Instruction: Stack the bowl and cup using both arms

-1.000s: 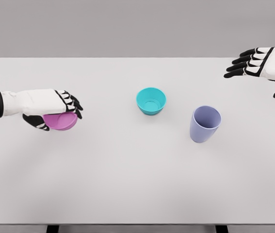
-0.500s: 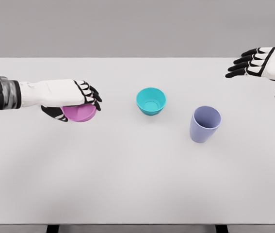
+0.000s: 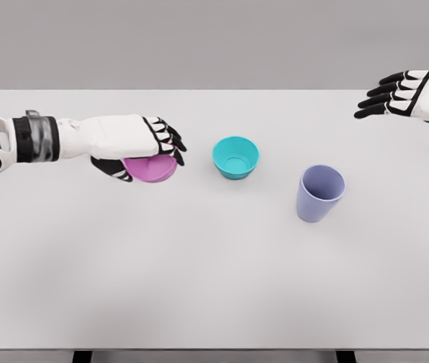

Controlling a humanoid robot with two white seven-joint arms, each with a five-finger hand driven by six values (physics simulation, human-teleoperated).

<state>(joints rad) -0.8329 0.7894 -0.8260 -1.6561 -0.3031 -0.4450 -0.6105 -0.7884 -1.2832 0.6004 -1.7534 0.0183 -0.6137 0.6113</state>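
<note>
L hand (image 3: 142, 147) gripped pink bowl (image 3: 152, 169) from above, at 9 o'clock of teal bowl (image 3: 236, 156); grip depth prob. shallow. R hand (image 3: 411, 94) hung open, empty. Risk: bowl slipping, clipping teal rim.

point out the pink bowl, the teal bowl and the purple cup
pink bowl (image 3: 153, 169), head view, on its side wall below the left hand's fingers
teal bowl (image 3: 235, 156), head view, on its inner wall
purple cup (image 3: 318, 201), head view, on its outer wall
</note>
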